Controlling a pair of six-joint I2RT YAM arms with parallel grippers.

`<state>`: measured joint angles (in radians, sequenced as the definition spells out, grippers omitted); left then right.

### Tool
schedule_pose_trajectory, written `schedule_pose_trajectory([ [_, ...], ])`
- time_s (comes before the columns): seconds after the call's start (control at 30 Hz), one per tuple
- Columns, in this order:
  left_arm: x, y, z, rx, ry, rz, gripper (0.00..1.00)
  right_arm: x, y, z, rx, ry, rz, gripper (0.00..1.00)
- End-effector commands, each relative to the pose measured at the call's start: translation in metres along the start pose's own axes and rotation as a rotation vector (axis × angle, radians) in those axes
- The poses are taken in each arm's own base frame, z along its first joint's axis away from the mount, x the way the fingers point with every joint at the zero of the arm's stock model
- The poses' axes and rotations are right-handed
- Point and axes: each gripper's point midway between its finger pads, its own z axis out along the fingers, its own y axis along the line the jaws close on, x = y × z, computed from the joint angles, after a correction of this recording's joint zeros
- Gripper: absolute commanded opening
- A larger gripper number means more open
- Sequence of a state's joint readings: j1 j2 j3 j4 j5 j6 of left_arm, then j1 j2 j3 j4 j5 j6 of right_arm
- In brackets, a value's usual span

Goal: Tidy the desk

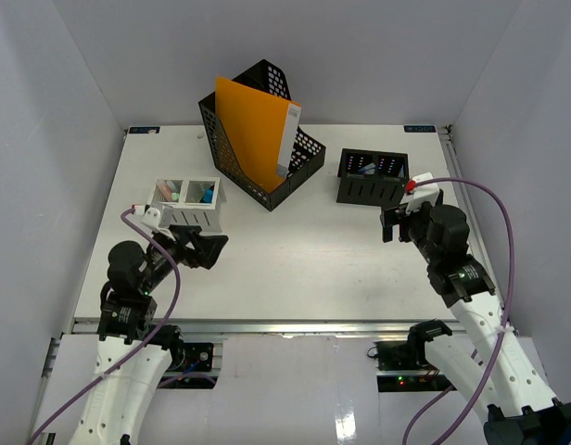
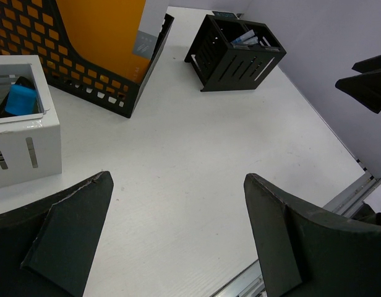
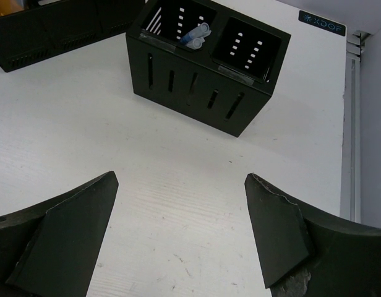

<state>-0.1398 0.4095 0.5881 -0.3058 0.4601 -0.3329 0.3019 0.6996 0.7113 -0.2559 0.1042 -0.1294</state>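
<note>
Wrap-up stage, prob. — items all sitting in holders: white organizer [image 1: 186, 206], file rack [image 1: 258, 158], black pen box [image 1: 371, 178]. Left fingers [image 2: 67, 241] & right fingers [image 3: 60, 235] both gaping wide, gripping nothing, hovering over bare counter [image 1: 295, 260], which is spreading under and ahead of them. Next move likely calling for backing off w/o bumping the black pen box

A black perforated plastic file holder [image 1: 309, 153] stands at the far middle, holding an upright orange flat folder [image 1: 253, 125]. To its left sits a white slotted two-compartment box [image 1: 188, 219] containing a blue block [image 2: 20, 99]. To its right, a black slotted two-compartment box [image 1: 369, 188] holds pale blue pen-like items [image 3: 196, 34] in one compartment.
</note>
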Motion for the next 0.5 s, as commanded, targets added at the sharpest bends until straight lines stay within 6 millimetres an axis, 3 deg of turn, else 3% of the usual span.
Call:
schedule_pose_trajectory([
  [0.0, -0.0014, -0.0004, 0.0007, 0.006, -0.010, 0.018, 0.98, -0.0055, -0.0148, -0.0016, 0.074, -0.047, -0.033, 0.90],
  [0.47, 0.0018, 0.0014, 0.0013, 0.002, -0.003, 0.016, 0.98, -0.0001, -0.0167, -0.0007, 0.090, -0.051, -0.038, 0.90],
])
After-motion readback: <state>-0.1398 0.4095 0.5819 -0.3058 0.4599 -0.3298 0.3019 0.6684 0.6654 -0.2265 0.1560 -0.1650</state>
